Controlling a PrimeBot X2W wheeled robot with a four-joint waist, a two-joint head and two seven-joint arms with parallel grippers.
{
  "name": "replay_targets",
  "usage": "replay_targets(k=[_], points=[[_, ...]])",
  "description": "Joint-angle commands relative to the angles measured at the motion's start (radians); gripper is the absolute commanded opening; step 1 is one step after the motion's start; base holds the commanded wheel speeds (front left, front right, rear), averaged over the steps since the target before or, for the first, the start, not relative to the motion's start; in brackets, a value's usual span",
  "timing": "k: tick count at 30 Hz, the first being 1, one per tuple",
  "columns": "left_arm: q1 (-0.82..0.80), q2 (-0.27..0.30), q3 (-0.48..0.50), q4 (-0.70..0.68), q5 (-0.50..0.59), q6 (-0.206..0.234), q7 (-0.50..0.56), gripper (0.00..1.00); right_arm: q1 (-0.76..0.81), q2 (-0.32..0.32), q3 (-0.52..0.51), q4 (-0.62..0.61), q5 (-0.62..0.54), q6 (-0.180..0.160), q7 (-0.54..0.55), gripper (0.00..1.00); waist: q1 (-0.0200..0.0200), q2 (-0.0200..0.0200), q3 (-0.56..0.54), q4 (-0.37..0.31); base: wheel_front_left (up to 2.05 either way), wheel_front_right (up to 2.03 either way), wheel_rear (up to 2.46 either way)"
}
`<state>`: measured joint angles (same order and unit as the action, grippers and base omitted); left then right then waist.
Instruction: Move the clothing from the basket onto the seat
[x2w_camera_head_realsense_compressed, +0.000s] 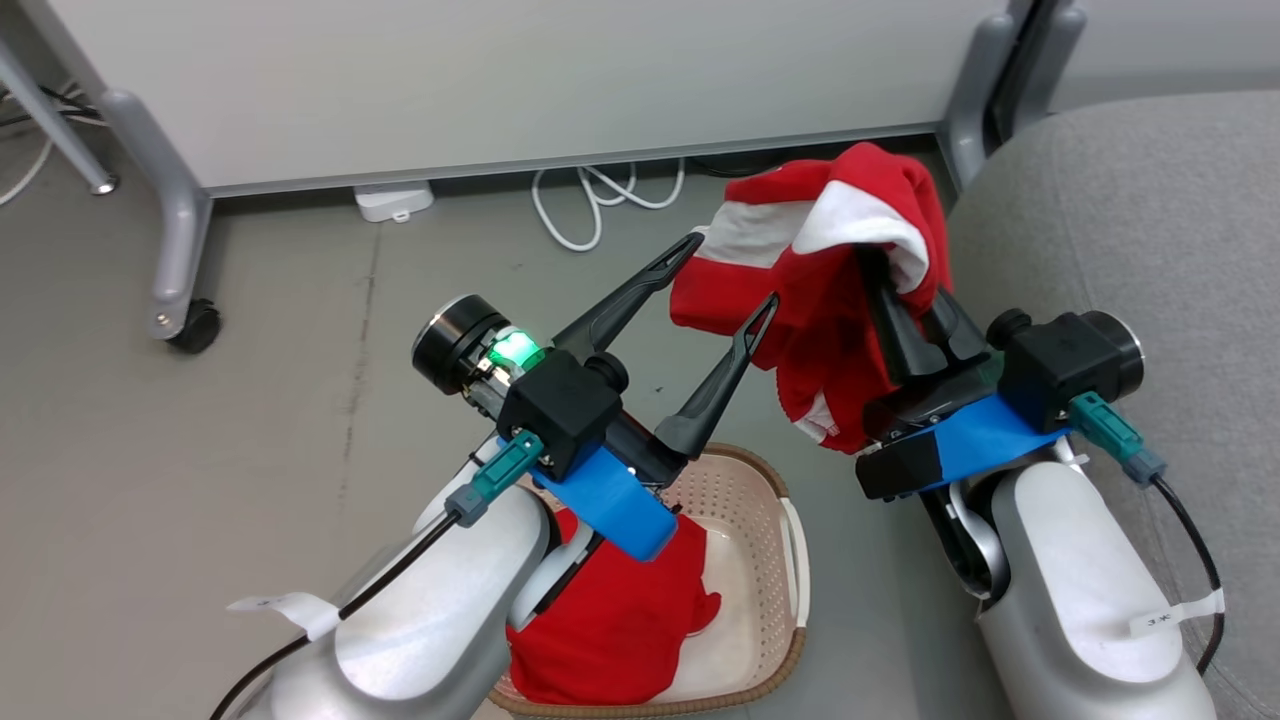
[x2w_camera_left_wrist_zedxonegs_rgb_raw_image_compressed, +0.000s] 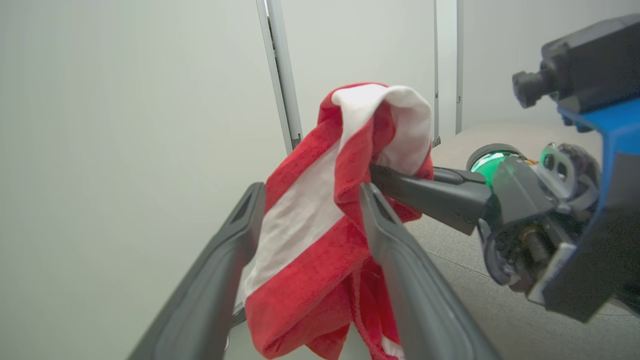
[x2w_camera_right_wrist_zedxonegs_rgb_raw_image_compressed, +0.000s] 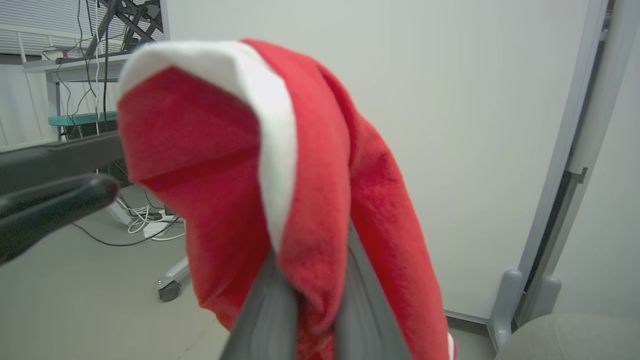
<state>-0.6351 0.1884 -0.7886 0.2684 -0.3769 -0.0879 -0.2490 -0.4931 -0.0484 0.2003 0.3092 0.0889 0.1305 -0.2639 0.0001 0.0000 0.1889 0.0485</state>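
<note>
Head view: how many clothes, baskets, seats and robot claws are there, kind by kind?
Soft red fabric garments: 2, white-striped garment and plain garment
Cream perforated plastic basket: 1
Grey woven-fabric seat: 1
Grippers: 2, left gripper and right gripper
Total: 6

Left fingers (x2w_camera_left_wrist_zedxonegs_rgb_raw_image_compressed: 400, 265) spread apart; striped garment (x2w_camera_left_wrist_zedxonegs_rgb_raw_image_compressed: 305, 235) hangs beyond, seemingly untouched.

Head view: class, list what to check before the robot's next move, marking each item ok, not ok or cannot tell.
1. Right gripper shut on the red fabric garment with white stripes: ok.
2. Left gripper open: ok.
3. Left fingers free of that garment: cannot tell.
4. Garment above the grey woven-fabric seat cushion: not ok, hangs beside it.
5. Cream perforated plastic basket emptied: not ok, plain red shirt inside.
</note>
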Motion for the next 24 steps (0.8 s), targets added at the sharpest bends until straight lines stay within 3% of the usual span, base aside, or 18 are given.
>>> replay_targets(k=[1, 24], points=[[0.015, 0.012, 0.005, -0.007, 0.005, 0.007, -0.005, 1.0, 0.011, -0.003, -0.011, -0.01, -0.008, 0.0, -0.001, 0.0, -0.0001, 0.0, 0.015, -0.027, 0.0, 0.0, 0.0], [-0.015, 0.061, -0.011, -0.042, 0.01, 0.011, 0.003, 1.0, 0.091, -0.003, -0.172, -0.119, -0.032, 0.0, -0.001, 0.0, -0.0001, 0.0, 0.087, -0.27, 0.0, 0.0, 0.0]])
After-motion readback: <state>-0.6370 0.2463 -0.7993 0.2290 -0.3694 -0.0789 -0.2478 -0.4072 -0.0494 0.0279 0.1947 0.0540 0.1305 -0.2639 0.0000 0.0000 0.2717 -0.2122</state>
